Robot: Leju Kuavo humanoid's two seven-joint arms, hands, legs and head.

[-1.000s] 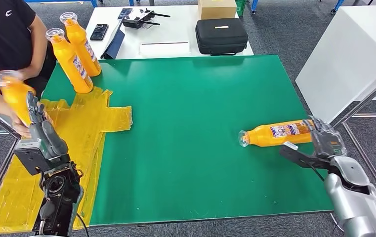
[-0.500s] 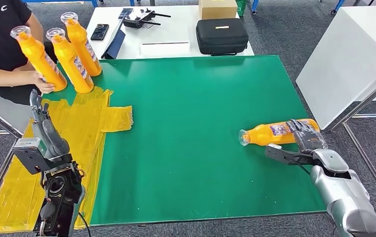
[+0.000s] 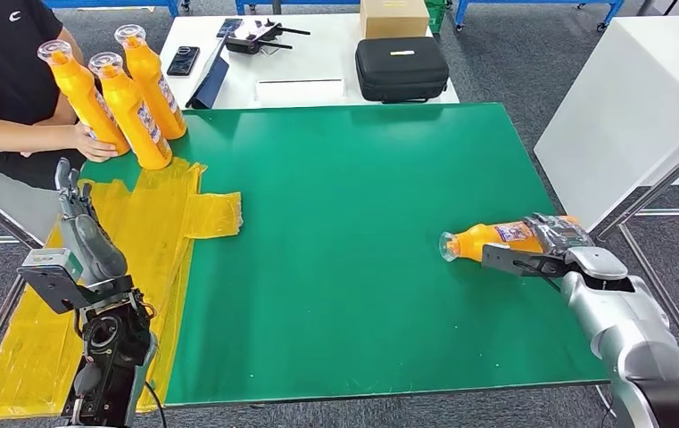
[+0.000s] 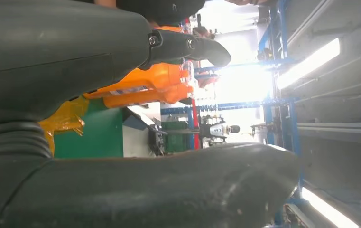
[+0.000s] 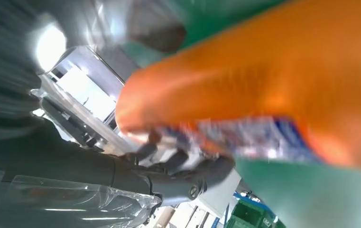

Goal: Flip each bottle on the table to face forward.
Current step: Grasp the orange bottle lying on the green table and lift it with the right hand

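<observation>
Orange plastic bottle [image 3: 496, 237] lies on its side near the green mat's [image 3: 344, 223] right edge; our right hand [image 3: 557, 242] wraps its base; we should firm the grasp before rotating; left hand [image 3: 75, 223] empty, fingers extended.

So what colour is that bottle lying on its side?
Orange bottle, with a clear cap; the head view shows it best.

Count: 4 orange bottles total. 3 upright at the far left corner: bottle one [image 3: 81, 94], bottle two [image 3: 130, 111], bottle three [image 3: 150, 80]. 1 lying bottle [image 3: 496, 239] near the right edge. 1 yellow plastic sheet [image 3: 153, 223], 1 black case [image 3: 401, 67], 1 cardboard box [image 3: 393, 16], 1 phone [image 3: 182, 60].
</observation>
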